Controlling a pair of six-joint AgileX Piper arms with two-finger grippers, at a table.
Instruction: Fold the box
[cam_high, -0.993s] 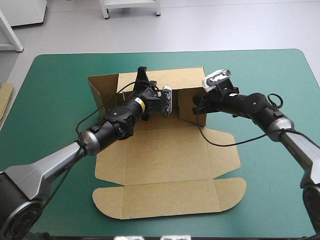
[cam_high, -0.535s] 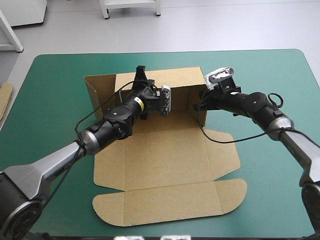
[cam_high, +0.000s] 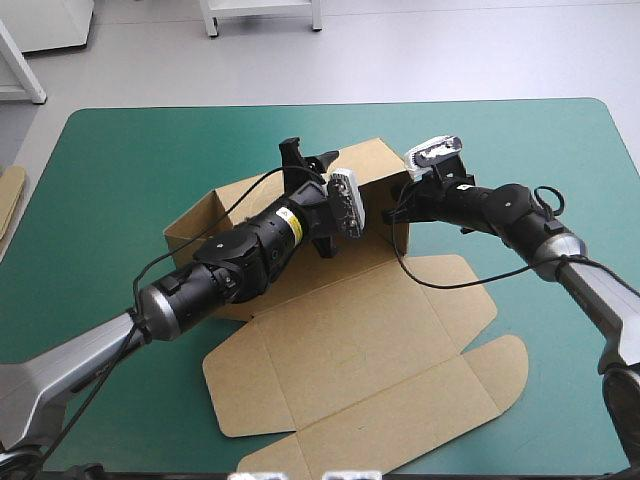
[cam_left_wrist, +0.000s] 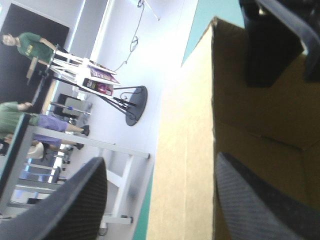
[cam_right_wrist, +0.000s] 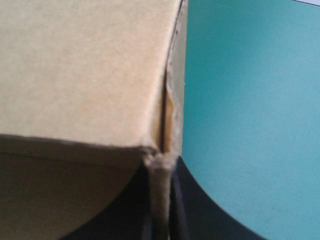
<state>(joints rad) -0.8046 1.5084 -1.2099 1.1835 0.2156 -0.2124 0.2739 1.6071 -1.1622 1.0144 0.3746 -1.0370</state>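
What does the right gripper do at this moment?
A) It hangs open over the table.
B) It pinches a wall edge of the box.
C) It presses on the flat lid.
B: the right gripper is all but shut on an edge of the box.

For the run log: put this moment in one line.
box: walls raised, lid flat | left tool: open at wall | right tool: shut on corner

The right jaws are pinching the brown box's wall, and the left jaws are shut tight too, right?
Not quite. The left jaws are open, not shut: the left wrist view shows their black fingers standing apart, a wall of the box between them. The right jaws do pinch the box's wall.
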